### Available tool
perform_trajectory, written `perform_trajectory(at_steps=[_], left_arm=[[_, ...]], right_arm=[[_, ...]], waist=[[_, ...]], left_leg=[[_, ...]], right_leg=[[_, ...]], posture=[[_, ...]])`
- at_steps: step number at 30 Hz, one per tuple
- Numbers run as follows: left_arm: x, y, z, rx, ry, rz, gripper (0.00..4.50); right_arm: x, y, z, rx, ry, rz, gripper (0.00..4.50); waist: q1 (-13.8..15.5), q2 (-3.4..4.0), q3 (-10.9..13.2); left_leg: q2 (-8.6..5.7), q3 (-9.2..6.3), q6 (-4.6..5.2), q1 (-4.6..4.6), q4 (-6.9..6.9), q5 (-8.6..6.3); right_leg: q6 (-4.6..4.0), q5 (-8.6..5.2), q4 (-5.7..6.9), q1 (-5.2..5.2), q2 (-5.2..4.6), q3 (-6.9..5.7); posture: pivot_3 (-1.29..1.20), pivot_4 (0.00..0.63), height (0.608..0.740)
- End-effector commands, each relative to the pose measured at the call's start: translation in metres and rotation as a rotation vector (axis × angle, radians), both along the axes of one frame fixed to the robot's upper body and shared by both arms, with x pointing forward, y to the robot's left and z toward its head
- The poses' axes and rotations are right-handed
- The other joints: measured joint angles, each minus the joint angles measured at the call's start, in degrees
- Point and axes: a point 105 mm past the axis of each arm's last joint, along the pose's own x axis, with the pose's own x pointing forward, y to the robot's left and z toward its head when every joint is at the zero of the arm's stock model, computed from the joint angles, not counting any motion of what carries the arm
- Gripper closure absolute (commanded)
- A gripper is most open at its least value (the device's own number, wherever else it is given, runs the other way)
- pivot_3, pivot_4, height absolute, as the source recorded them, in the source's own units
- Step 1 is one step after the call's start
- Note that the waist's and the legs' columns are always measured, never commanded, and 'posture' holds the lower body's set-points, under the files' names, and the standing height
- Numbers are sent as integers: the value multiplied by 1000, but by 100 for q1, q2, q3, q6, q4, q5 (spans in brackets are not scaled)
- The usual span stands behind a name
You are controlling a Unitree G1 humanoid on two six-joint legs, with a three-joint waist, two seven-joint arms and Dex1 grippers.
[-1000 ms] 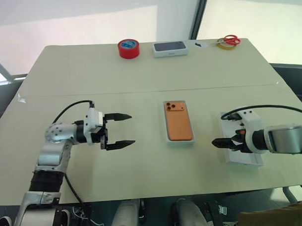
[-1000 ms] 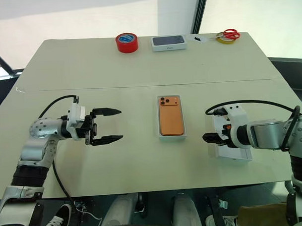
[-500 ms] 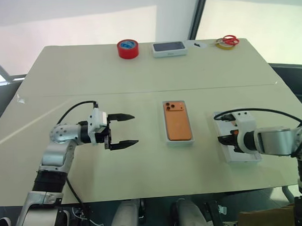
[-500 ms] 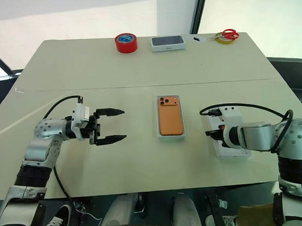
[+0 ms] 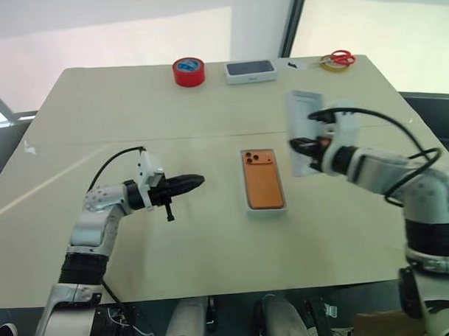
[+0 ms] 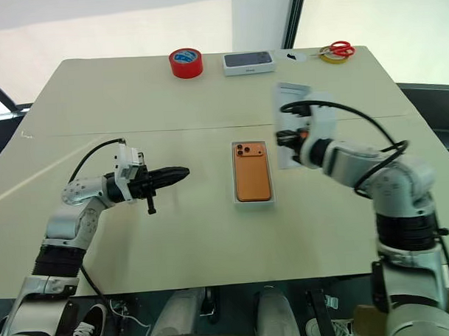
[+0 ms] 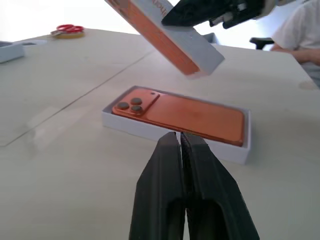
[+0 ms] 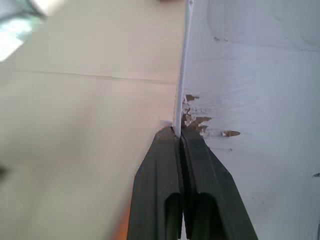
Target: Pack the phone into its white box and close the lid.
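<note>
The left tool [image 5: 187,183] has just clenched empty above the bench [image 5: 208,117], pointing at the phone [image 5: 263,185], which lies lens-side up in the white box [image 5: 265,208]. Right of it, the right tool [image 5: 303,147] has pinched the lid [image 5: 304,110] by one wall and lifted it off the bench, tilted beside the box. Judging by this, only turning the lid over and lowering it onto the box remain.

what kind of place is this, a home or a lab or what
Probably a lab or office test area, not a home: one large bare table before bright windows, holding staged props such as red tape, scissors and the phone in its white box.
</note>
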Motion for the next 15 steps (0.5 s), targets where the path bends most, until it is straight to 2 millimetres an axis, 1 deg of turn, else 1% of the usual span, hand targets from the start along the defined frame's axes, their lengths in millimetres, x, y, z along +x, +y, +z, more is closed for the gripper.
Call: perform_trajectory(at_steps=[1,2,4,6,7,9,10,12,14,15], left_arm=[[7,0,17,-41,-63,72,4446],[8,-2,18,-61,-48,77,4446],[8,-5,19,-77,-31,75,4446],[5,-7,19,-80,-28,67,4446],[4,-8,19,-81,-26,65,4446],[3,-8,19,-83,-22,64,4446],[2,-8,20,-94,-16,64,4446],[0,-7,22,-119,-1,60,4446],[-1,-6,23,-146,24,56,4446],[-2,-5,23,-149,32,53,4446]], right_arm=[[-22,31,16,199,-64,187,4500],[-26,37,17,281,-45,232,4500],[-30,43,20,396,-17,272,4500],[-36,44,13,505,89,345,4500],[-46,47,7,530,152,415,4500],[-57,50,0,533,216,488,4500],[-59,51,-7,536,271,493,4500],[-62,54,-20,519,351,498,4500],[-64,59,-25,505,383,510,4500],[-61,62,-29,488,400,496,4500]], waist=[[25,-5,0],[29,-5,0],[26,-4,0],[18,-4,0],[22,-5,0],[17,-6,-1],[1,-5,-1],[-22,-4,0],[-39,-2,1],[-38,0,0]], left_leg=[[0,-1,0,2,2,0],[0,-2,0,3,2,0],[-2,-3,1,4,5,-1],[-3,-2,0,5,7,-1],[-3,-2,-1,7,7,-2],[-3,-4,-2,9,5,-2],[-3,-3,-2,9,1,-3],[-2,-3,-3,9,-2,-2],[0,-3,-6,10,-4,-1],[1,-3,-7,10,-5,-1]], right_leg=[[0,0,0,-4,0,-2],[0,0,0,-6,0,-3],[0,1,0,-9,-1,-2],[1,1,1,-10,-2,-2],[1,1,0,-10,-2,-2],[0,1,-2,-8,-2,-3],[0,1,-5,-9,-2,-2],[0,1,-5,-10,-3,-1],[-1,1,-3,-14,-2,1],[-1,0,-2,-17,-2,1]], posture=[[0,150,735],[0,150,735],[0,150,735],[0,150,735],[0,150,735],[0,150,735],[0,150,735],[0,150,735],[0,150,735],[0,150,735]])
